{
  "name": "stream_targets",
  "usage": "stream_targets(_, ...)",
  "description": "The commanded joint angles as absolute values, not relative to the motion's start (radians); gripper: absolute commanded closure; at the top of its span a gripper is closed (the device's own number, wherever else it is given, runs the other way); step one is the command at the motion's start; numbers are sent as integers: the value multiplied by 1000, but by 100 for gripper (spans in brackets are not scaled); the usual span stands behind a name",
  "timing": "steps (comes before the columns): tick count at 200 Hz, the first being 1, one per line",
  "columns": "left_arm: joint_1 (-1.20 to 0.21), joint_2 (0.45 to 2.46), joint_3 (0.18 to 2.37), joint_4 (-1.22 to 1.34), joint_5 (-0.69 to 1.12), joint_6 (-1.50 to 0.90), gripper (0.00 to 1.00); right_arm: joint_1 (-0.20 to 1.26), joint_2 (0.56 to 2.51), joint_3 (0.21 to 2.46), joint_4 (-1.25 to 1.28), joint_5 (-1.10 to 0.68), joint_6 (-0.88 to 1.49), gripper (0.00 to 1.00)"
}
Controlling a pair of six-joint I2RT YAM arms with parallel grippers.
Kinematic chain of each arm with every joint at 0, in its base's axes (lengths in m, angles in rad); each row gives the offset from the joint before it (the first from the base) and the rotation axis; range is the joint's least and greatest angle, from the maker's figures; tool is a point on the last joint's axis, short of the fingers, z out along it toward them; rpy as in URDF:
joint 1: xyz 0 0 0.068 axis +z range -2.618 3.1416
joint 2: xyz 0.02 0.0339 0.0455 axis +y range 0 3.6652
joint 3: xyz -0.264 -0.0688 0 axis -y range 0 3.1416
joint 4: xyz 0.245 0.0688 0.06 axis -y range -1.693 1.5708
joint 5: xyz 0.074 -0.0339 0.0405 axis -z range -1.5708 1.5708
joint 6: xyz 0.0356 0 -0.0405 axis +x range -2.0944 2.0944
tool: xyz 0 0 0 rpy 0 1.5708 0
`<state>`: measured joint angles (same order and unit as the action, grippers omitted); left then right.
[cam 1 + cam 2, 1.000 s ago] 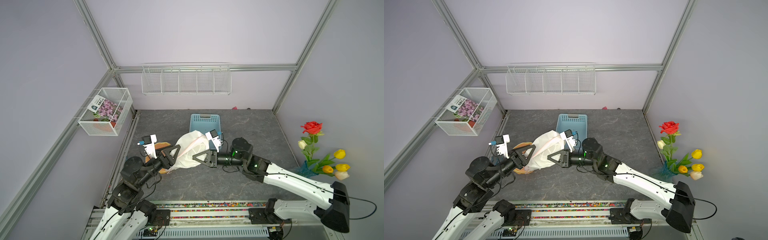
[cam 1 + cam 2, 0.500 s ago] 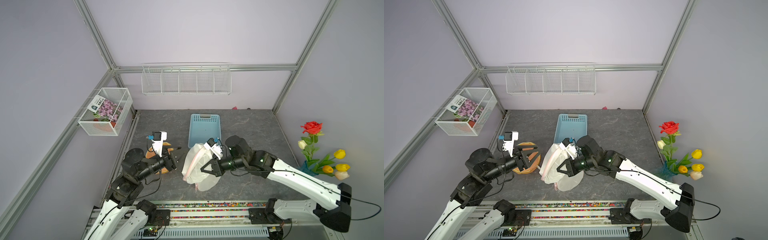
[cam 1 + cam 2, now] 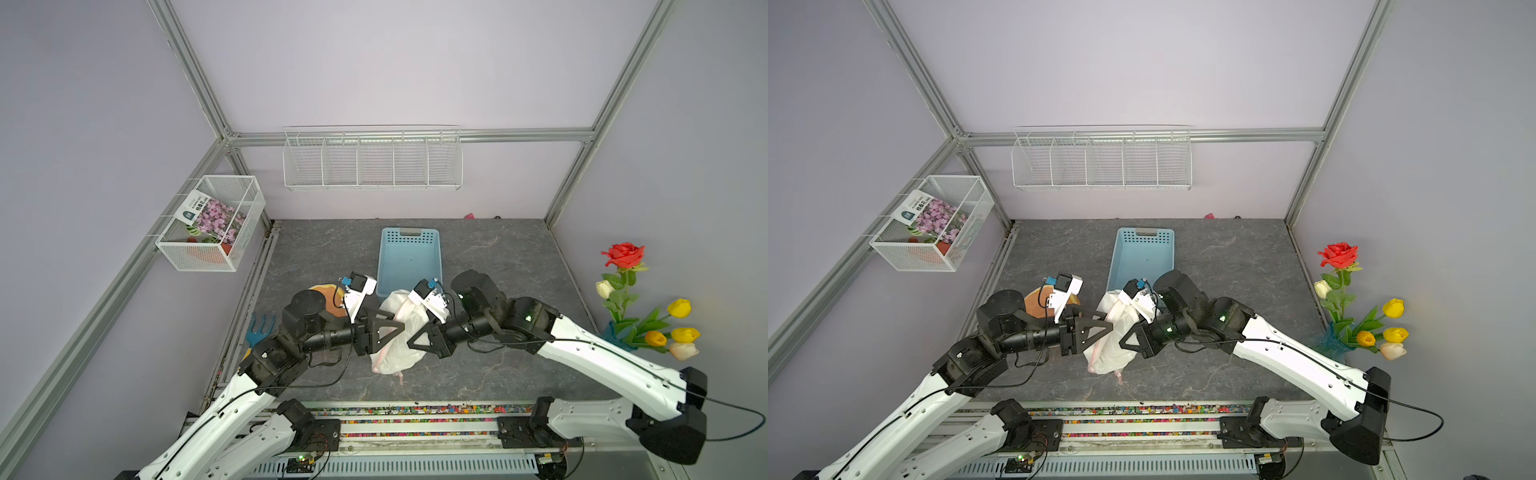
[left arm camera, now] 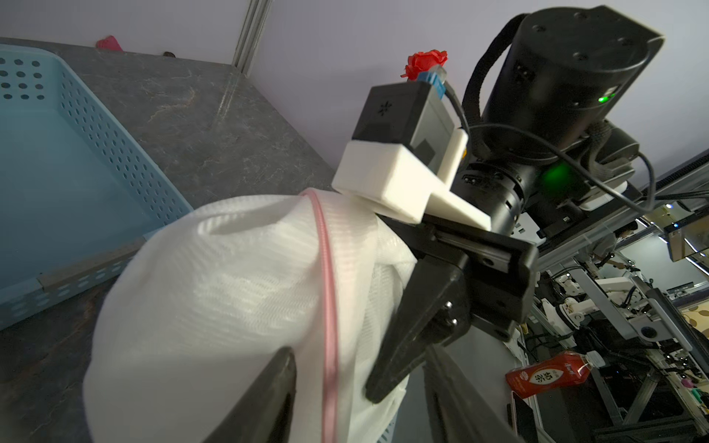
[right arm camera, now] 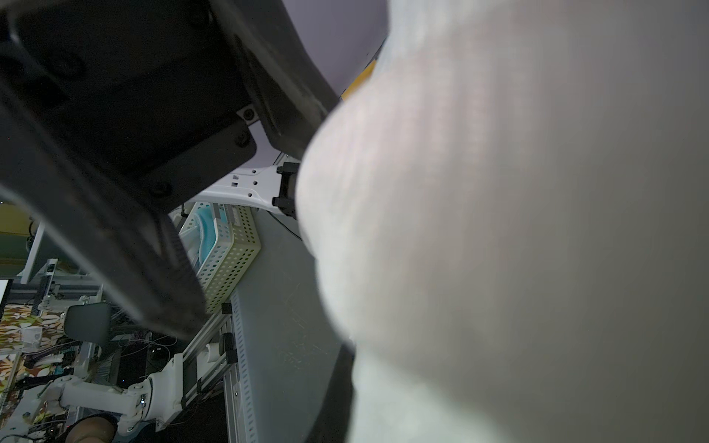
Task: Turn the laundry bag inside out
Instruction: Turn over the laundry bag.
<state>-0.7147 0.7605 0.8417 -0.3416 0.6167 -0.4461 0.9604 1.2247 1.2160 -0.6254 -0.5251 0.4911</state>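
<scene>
White mesh laundry bag point(image 3: 397, 351), six o'clock of the blue basket point(image 3: 409, 233), is pinched by the right gripper point(image 3: 411, 342); left gripper point(image 3: 400, 327) straddles its pink trim point(image 4: 327, 307), half-spread.

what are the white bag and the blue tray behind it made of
White laundry bag: looks like thin mesh fabric, matte; ribbed weave, soft folds, pink trim. Light blue perforated tray: probably moulded plastic, smooth; rigid walls with rows of holes.

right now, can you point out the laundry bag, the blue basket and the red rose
laundry bag point(image 3: 398, 355), in a top view, lower white bulge
blue basket point(image 3: 409, 262), in a top view, bare inside floor
red rose point(image 3: 623, 254), in a top view, bloom
</scene>
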Motion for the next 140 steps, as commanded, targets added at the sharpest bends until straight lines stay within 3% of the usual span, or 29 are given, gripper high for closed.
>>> stream_targets(1,-719,782,863,-344,585,-420,46,973,1233,1251,-636,-531,459,100)
stream_targets(24,-719,778,845,-276,580,-458,48,994,1255,1271,-656,-516,440,100)
stream_targets(34,-719,777,832,-232,580,-483,54,1002,1265,1275,-655,-511,439,100)
stream_targets(43,-719,776,824,-212,556,-507,70,1009,1274,1276,-655,-508,437,100)
stream_targets(53,-719,773,828,-218,487,-542,100,1020,1284,1279,-663,-502,431,100)
stream_targets(107,-712,651,806,-307,61,-634,100,1080,1251,1241,-637,-472,402,100)
stream_targets(140,-619,636,753,-338,148,-645,100,1090,1128,1194,-538,-373,430,100)
